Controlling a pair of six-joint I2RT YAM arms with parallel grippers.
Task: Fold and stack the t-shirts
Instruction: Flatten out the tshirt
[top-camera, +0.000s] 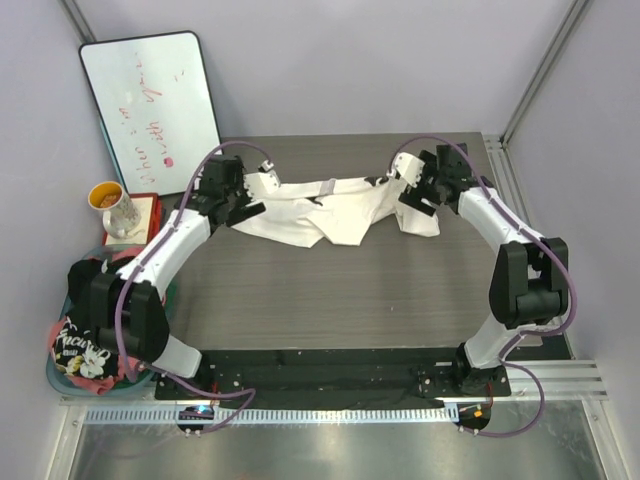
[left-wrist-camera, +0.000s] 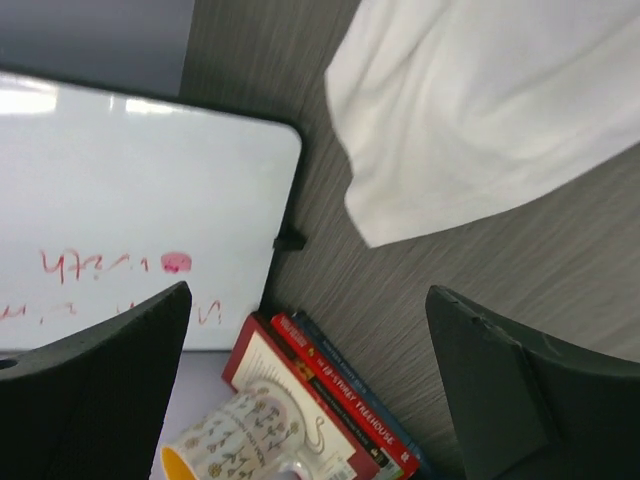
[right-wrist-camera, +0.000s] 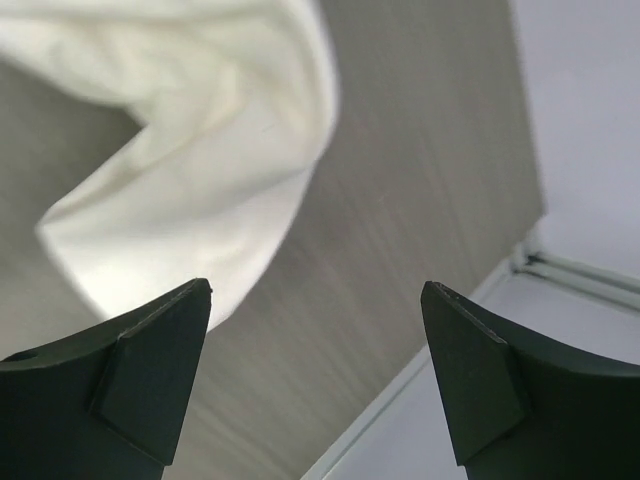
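From the top external camera, the white t-shirt lay crumpled in a long band across the far half of the tabletop, stretching between the two arms. The left claw sat at the shirt's left end and the right claw at its right end. From that height I could not tell how far either was open or whether it touched the cloth. At the left edge, off the tabletop, a black t-shirt and a pink-red t-shirt were bunched in the laundry basket. A whiteboard leaned against the wall, and a mug stood on books beside it.

The left wrist camera showed the left claw spread wide with nothing between its fingers. The white shirt's edge lay beyond the tips, apart from them, with bare tabletop between.

The right wrist camera showed the right claw equally wide and empty. A fold of the white shirt lay ahead of its fingers, near the left one.
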